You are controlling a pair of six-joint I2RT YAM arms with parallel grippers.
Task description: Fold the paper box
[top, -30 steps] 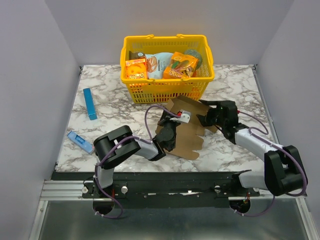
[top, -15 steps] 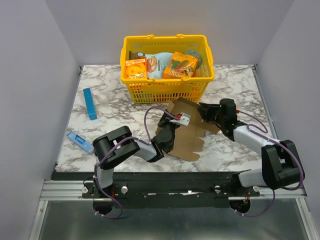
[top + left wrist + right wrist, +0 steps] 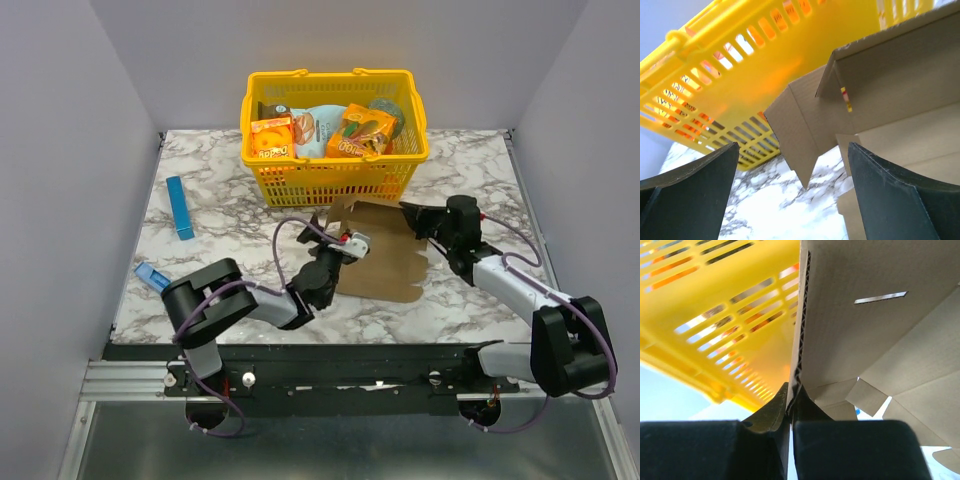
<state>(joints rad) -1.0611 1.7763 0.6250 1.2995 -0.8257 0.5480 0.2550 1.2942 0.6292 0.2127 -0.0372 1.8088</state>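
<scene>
The paper box is a brown cardboard sheet with flaps, lying just in front of the yellow basket, its far edge raised. My right gripper is shut on the sheet's far right edge. In the right wrist view the corrugated edge is pinched between the fingertips of that gripper. My left gripper stands open at the sheet's left side, holding nothing. In the left wrist view a pointed flap hangs between the spread fingers of the left gripper, above the marble.
The yellow basket stands at the back centre with orange snack boxes and other packs inside, close behind the cardboard. A slim blue box lies at the left. A small blue item lies near the front left edge.
My left gripper has opened and let go of the cardboard. My right gripper has shut on the sheet's far right edge. The sheet now lies flatter and nearer the basket.
</scene>
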